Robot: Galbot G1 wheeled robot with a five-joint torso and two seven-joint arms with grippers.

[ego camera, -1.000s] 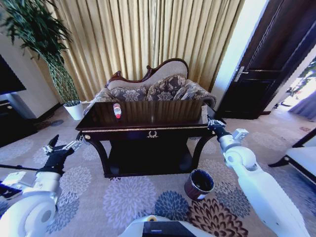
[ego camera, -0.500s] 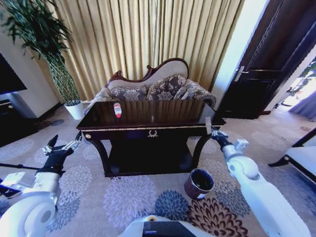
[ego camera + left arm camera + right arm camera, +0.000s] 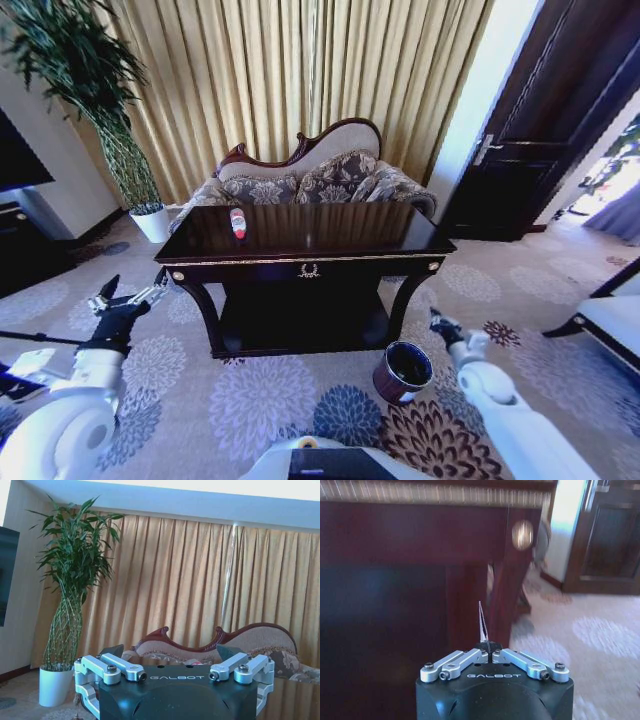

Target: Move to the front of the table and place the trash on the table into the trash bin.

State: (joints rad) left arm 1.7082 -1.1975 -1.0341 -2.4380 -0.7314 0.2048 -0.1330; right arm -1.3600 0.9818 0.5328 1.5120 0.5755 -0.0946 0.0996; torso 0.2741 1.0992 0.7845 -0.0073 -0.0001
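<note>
Fingers (image 3: 465, 658) of the right gripper (image 3: 487, 649): together, pinching a thin white scrap (image 3: 481, 622) that stands up from between the tips.

Right wrist view. Table (image 3: 395, 535): dark front rail with gold trim close ahead, the right front leg just beyond the scrap. The camera sits below the tabletop edge.

Left wrist view. Left gripper (image 3: 172, 655): fingers apart, nothing between them. It is held level and faces the far curtains (image 3: 200, 580), the potted plant (image 3: 70, 605) and the sofa (image 3: 240, 640).

Head view.
- Right gripper: low on the right, off the table's right front corner and over the carpet (image 3: 250, 400). It is near the trash bin (image 3: 404, 371), slightly farther and to its right, but not over the mouth. A second ago it stood at tabletop height by the table's right edge, and half a second ago just below that corner, so it has come down and toward the robot.
- Left gripper: parked low on the left, near the table's left front corner, unchanged.
- Bottle (image 3: 238, 222): red cap and label, lying on the far left part of the tabletop, untouched.
- Trash bin: upright on the carpet, near the right front leg, with a dark interior.

Judgement: the scrap is lifted off the table and carried most of the way to the bin. It is not yet released, and the bottle remains to be collected.
</note>
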